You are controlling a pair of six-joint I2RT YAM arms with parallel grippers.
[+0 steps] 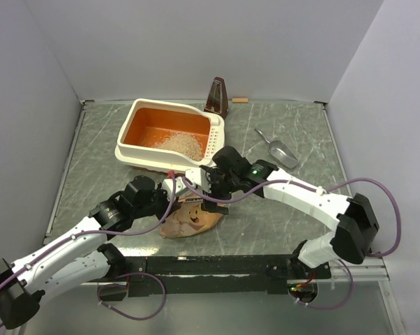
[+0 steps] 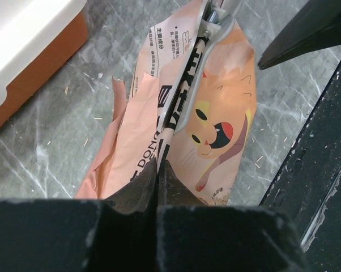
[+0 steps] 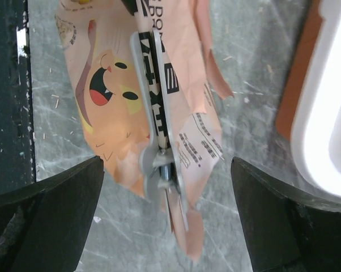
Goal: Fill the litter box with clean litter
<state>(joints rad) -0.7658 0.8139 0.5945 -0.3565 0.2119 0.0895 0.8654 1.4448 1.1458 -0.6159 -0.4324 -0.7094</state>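
One litter box is sitting toward the far edge of the worktop, left of centre, with its slotted rim facing right. One loose heap of clean litter is lying inside it on the orange floor, toward the slotted side.

One tan bag printed with a cartoon cat is sitting close to the near edge, in front of the box and apart from it. One grey clip is running along its folded top.

The left gripper is pinching the bag's edge, its two fingers pressed together on the paper. The right gripper is hovering over the clipped end with its two fingers spread wide, one on either side of the bag and neither touching it.

One metal scoop is lying toward the right edge. One brown metronome and one small wooden block are standing at the far edge, just beside each other.
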